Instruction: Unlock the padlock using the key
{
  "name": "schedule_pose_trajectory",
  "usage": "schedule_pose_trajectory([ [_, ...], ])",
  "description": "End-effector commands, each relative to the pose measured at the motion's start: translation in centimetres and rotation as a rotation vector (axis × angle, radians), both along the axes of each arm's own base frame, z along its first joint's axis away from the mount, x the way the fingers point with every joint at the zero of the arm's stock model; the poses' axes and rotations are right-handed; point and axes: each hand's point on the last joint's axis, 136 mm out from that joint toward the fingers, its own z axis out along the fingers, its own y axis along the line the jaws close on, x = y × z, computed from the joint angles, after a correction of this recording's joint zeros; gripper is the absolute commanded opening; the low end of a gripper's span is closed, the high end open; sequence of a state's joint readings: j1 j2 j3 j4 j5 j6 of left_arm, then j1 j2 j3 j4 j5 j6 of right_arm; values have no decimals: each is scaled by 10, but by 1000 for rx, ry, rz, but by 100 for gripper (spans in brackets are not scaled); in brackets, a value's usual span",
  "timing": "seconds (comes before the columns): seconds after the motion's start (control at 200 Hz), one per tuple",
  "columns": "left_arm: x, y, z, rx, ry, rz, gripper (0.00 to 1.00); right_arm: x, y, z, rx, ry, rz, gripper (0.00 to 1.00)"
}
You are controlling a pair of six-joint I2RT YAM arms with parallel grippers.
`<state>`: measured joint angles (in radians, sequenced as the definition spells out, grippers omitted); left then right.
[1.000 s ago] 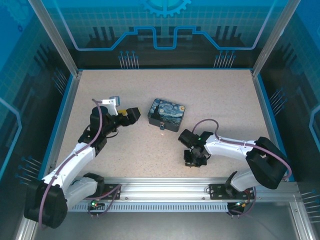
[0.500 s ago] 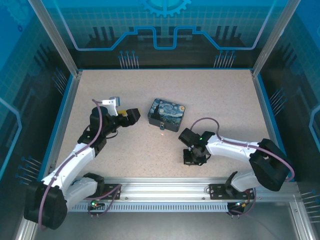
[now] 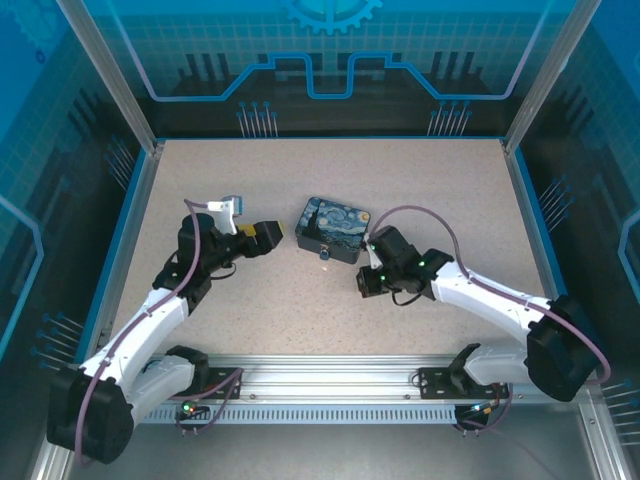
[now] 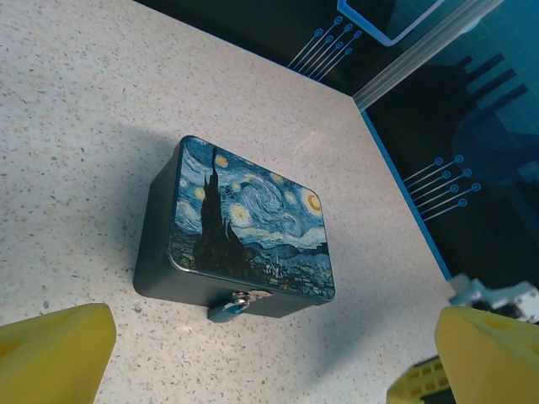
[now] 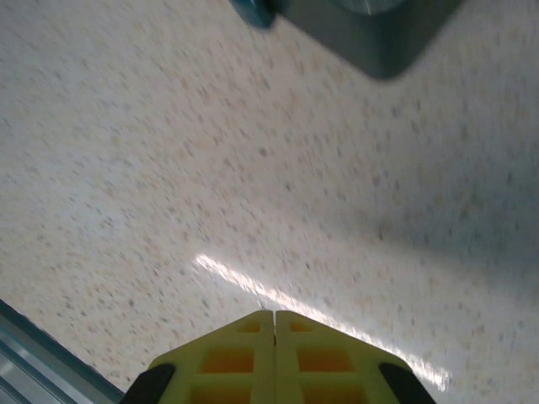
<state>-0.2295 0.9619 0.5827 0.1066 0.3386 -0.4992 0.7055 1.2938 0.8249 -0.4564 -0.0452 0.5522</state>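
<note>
The padlock (image 4: 226,310), small and bluish with a silver shackle, hangs on the hasp at the front of the Starry-Night box (image 4: 253,223), and shows as a speck in the top view (image 3: 326,257). My left gripper (image 4: 269,374) is open, its yellow fingertips (image 4: 55,353) wide apart left of the box, well above the lock. My right gripper (image 3: 365,283) hovers off the box's front right corner, its jaws (image 5: 274,316) pressed shut above bare table with nothing showing between them. The key is hidden. In the right wrist view the padlock's blue edge (image 5: 253,10) peeks in at the top.
The box (image 3: 334,229) sits mid-table between the two arms. Blue-edged walls (image 3: 520,200) ring the speckled tabletop (image 3: 440,190). The aluminium rail (image 3: 330,385) carrying the arm bases runs along the near edge.
My right gripper closed fully, then lifted from the table near the front and swung up-left to the box's front right corner. The left arm barely moved.
</note>
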Motion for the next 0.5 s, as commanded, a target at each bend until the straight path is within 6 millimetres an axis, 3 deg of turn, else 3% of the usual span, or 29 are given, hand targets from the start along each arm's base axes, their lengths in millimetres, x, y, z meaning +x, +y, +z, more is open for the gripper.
schedule_pose_trajectory([
  [0.0, -6, -4, 13, -27, -7, -23, 99, 8, 13, -2, -9, -18, 106, 0],
  [0.035, -5, -3, 12, -27, -5, -17, 99, 9, 15, -9, -14, 0, 114, 0],
  [0.06, -5, -3, 11, -26, -4, -15, 99, 15, 23, -4, 3, -12, 121, 0],
  [0.25, -4, -2, 8, -24, 2, -4, 99, 13, 28, -42, -30, 82, 123, 0],
  [0.355, -4, 0, 6, -17, 6, 1, 99, 10, 24, -52, -53, 106, 113, 0],
  [0.375, -4, -1, 6, -17, 7, 0, 99, 3, 17, -61, -73, 130, 110, 0],
  [0.495, -3, 0, 5, -11, 8, 4, 99, -11, 3, -72, -114, 166, 92, 2],
])
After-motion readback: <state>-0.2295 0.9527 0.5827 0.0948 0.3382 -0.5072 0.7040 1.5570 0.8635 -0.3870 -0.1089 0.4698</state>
